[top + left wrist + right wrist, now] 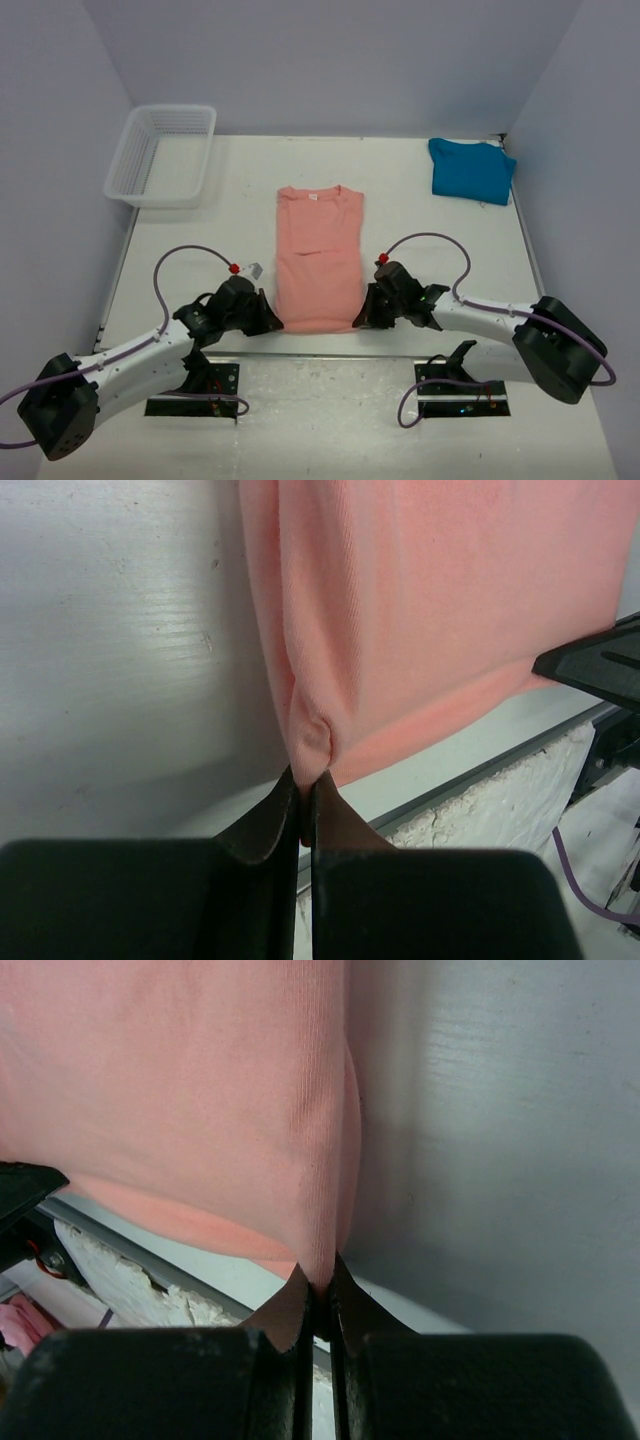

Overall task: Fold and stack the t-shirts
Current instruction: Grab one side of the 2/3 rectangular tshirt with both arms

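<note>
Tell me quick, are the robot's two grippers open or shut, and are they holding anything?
Left gripper: shut, pinching the near left corner of the pink shirt.
Right gripper: shut, pinching the near right corner of the same shirt.

1. salmon-pink t-shirt [318, 262] — near corners covered by the left gripper [272, 322] and right gripper [366, 314] in the top view; both wrist views cut it off at their upper edge.
2. neck label [312, 196]: too small to read.
3. teal-blue t-shirt [472, 170]: sleeves and collar lost in the bundle.
4. pink object [22, 1322], lower left of the right wrist view — cut by the edge, unidentifiable.
</note>
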Available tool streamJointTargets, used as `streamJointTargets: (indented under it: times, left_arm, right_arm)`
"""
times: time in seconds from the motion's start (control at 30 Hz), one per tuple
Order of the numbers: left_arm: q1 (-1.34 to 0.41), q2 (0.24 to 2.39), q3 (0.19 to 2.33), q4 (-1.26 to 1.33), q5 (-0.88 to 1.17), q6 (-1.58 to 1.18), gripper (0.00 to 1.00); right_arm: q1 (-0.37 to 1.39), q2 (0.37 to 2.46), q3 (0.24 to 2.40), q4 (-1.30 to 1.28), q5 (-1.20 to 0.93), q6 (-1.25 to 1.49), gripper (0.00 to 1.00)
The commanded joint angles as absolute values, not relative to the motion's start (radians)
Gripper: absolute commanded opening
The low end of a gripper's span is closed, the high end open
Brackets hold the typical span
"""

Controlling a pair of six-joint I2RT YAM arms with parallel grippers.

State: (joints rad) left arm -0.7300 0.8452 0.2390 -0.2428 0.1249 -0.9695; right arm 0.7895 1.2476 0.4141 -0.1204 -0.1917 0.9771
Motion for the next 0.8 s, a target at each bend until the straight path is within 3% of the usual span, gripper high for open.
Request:
streamJointTargets:
  times: [0.0,0.6,0.77]
  left_arm:
    - [-0.73,0.821,0.232,-0.36,0.095,-0.969,0.0]
    - [-0.745,0.73,0.248,-0.434,0.11,-0.968,0.0]
    - [-0.768,0.675,0.357,-0.524,0.036,-0.951,0.0]
  right_arm:
    - [0.808,1.217,0.393,-0.25,-0.101,0.988,0.0]
    - [0.879,1.146,0.406,-0.324,-0.037,1.031,0.0]
    - [0.963,1.089,0.509,-0.476,0.063,1.057,0.0]
